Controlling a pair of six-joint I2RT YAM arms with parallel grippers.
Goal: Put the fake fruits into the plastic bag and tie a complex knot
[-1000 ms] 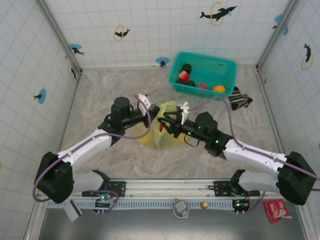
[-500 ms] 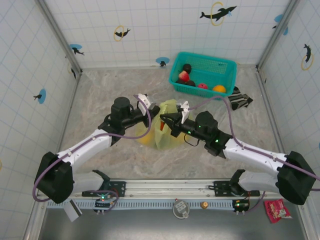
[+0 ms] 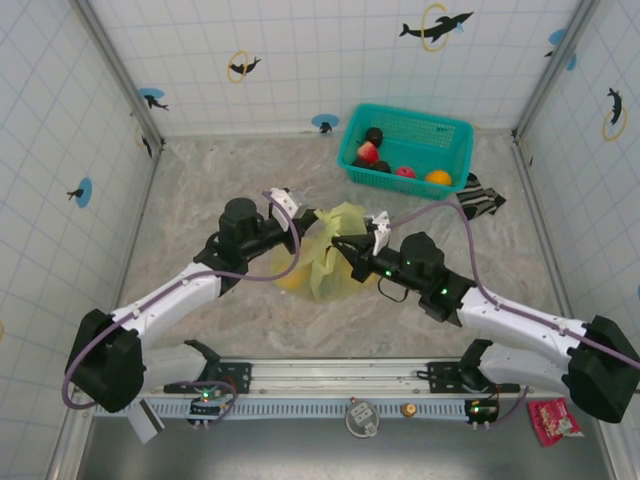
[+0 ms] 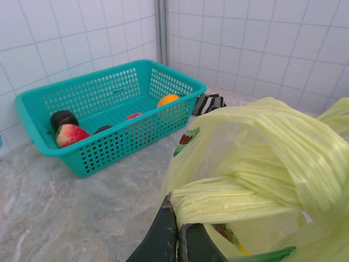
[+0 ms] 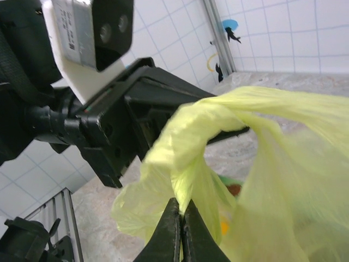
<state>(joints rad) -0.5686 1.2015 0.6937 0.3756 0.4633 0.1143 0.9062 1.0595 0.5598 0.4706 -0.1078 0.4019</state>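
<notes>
The yellow-green plastic bag [image 3: 325, 262] sits mid-table between both arms, with fruits showing through its film [image 4: 232, 236]. My left gripper [image 3: 301, 222] is shut on one bunched handle of the bag [image 4: 229, 199]. From the right, my right gripper [image 3: 350, 248] is shut on another twisted strand of the bag [image 5: 188, 164]. The handles cross between the two grippers. More fake fruits stay in the teal basket: a red-yellow one [image 3: 367, 152], a dark brown one [image 3: 374, 135], a red one [image 3: 404, 172] and an orange one [image 3: 437, 178].
The teal mesh basket [image 3: 452, 132] stands at the back right near the wall. A black-and-white striped cloth [image 3: 478, 198] lies just right of it. Tiled walls close in the table on three sides.
My right gripper has closed on its bag strand. The left gripper shifted slightly left and back. The bag's top is stretched wider between them.
</notes>
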